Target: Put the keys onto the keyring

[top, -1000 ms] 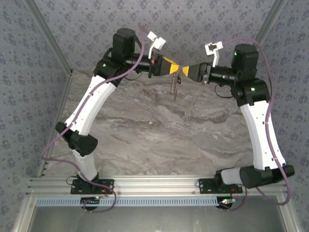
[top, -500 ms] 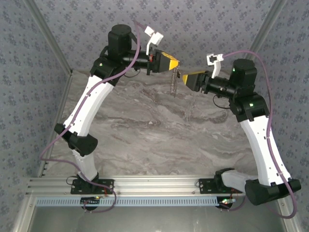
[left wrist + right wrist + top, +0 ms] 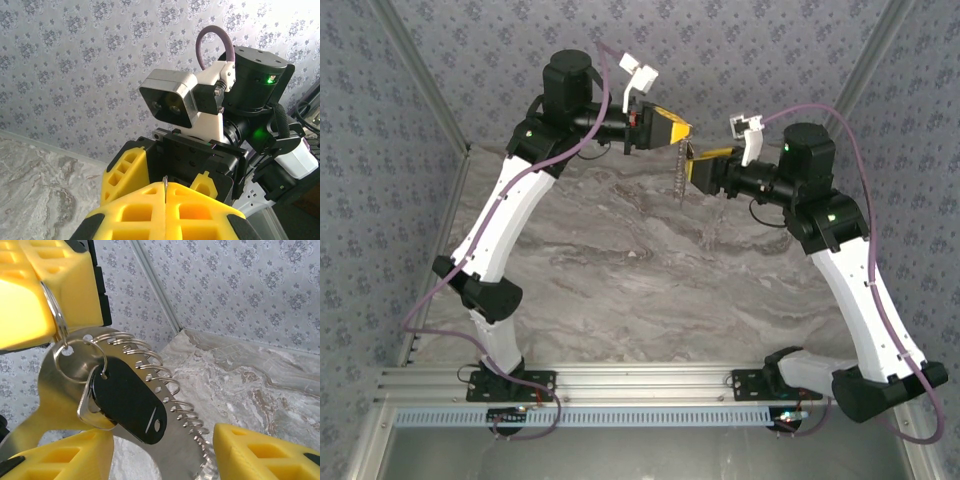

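Note:
The keyring (image 3: 54, 310) is a thin grey metal ring pinched in my left gripper (image 3: 680, 133), which is shut on it high above the table. Only its edge (image 3: 164, 185) pokes out between the shut yellow fingers (image 3: 135, 210). From it hang a smaller ring (image 3: 80, 360), a black flat key piece (image 3: 127, 400) over a silver one, and a broad, curved steel plate with many wire loops (image 3: 185, 440). From above, the bunch (image 3: 678, 175) dangles straight down. My right gripper (image 3: 694, 165) is open, its fingers (image 3: 55, 455) either side of the plate's lower part (image 3: 160, 452).
Grey marbled table (image 3: 650, 270) lies far below both grippers. Patterned walls (image 3: 740, 50) close the back and both sides, with metal corner posts (image 3: 420, 90). The arms' bases sit on the aluminium rail (image 3: 640, 385) at the near edge.
The grippers were tip to tip a second ago. My right gripper opened, dropped back, then came left under the left gripper. The left gripper rose slightly with the hanging bunch.

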Available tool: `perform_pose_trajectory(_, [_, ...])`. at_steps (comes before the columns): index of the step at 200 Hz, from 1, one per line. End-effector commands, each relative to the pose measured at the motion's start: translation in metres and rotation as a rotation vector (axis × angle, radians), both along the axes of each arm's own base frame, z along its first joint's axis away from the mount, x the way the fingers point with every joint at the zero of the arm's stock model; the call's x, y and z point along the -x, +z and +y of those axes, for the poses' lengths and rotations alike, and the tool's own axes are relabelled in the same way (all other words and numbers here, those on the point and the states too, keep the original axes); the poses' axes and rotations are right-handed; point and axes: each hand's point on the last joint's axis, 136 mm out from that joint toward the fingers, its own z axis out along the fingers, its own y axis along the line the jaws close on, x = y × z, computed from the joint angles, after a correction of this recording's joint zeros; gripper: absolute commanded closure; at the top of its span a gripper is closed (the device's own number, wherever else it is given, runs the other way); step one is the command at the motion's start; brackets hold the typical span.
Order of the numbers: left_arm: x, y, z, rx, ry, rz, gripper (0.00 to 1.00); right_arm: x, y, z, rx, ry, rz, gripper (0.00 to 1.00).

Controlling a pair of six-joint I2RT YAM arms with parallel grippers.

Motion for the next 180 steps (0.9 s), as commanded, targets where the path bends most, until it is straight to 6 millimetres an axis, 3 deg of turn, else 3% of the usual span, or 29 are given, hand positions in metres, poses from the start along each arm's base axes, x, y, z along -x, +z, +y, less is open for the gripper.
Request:
perform_pose_trajectory(1, [0.015, 0.022, 0.002, 0.047, -0.035, -0.057, 1.0, 0.0, 0.019, 0.0, -0.003, -0.009, -0.065, 0.43])
perform_pose_trajectory(29, [0.017, 0.021, 0.001, 0.045, -0.039, -0.057, 1.0, 0.0, 0.022, 0.003, -0.006, 0.002, -0.072, 0.49])
perform_pose_trajectory(91, [0.016, 0.019, 0.001, 0.038, -0.028, -0.057, 1.0, 0.008, 0.019, -0.001, 0.023, 0.002, -0.069, 0.9])
perform_pose_trajectory(113, [0.014, 0.02, 0.002, 0.037, -0.011, -0.065, 1.0, 0.012, 0.016, -0.003, 0.044, -0.003, -0.061, 1.0])
perform_pose_trajectory(180, [0.009, 0.016, 0.004, 0.017, 0.039, -0.089, 1.0, 0.021, 0.014, -0.012, 0.095, -0.023, -0.06, 1.0])
